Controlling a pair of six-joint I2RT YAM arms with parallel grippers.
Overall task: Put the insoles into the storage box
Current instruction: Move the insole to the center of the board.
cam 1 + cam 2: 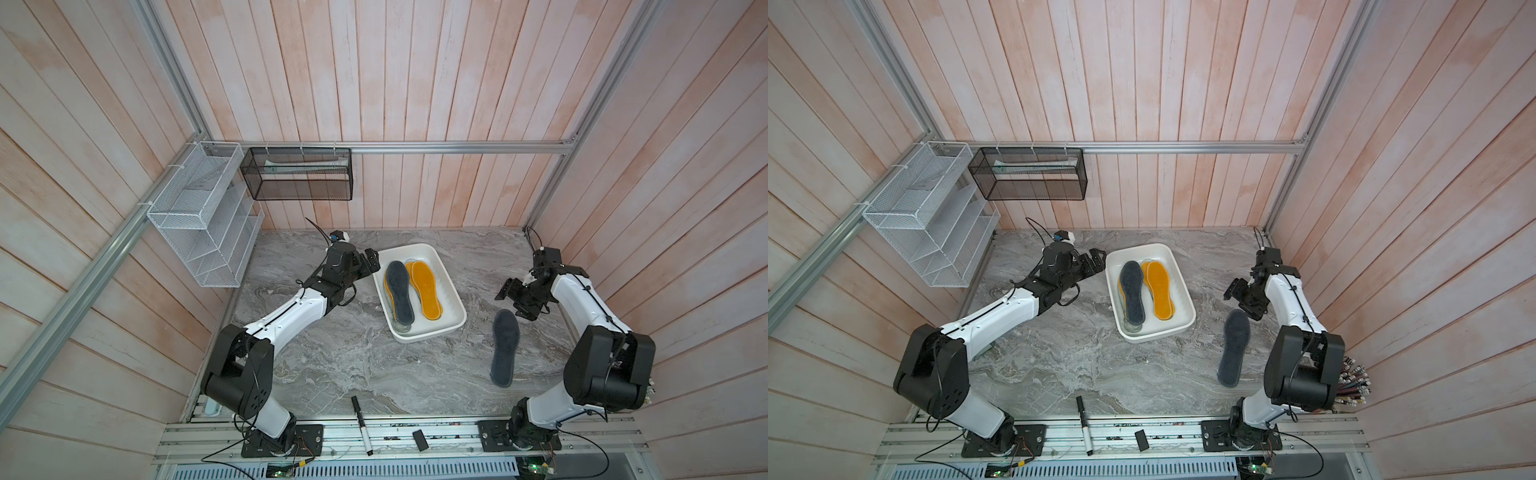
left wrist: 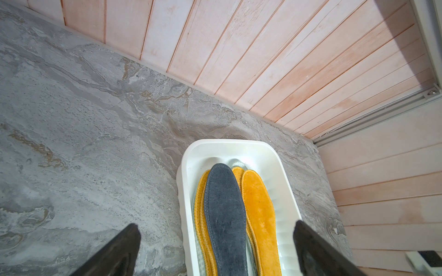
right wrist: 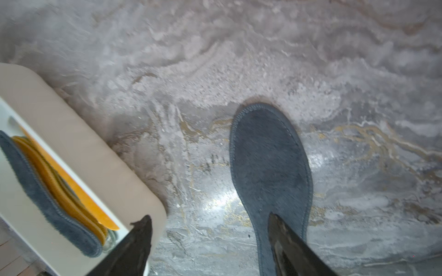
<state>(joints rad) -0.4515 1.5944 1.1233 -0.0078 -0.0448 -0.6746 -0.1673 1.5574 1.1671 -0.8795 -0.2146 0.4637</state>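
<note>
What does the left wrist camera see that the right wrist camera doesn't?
Only the left wrist view shows the metal rail along the plank wall. Only the right wrist view shows a loose dark grey insole lying flat on the marble table. Both show the white storage box holding yellow insoles with another dark grey insole on top, and the table.

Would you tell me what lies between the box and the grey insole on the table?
Nothing: only bare tabletop between box and insole, shown in both top views.
</note>
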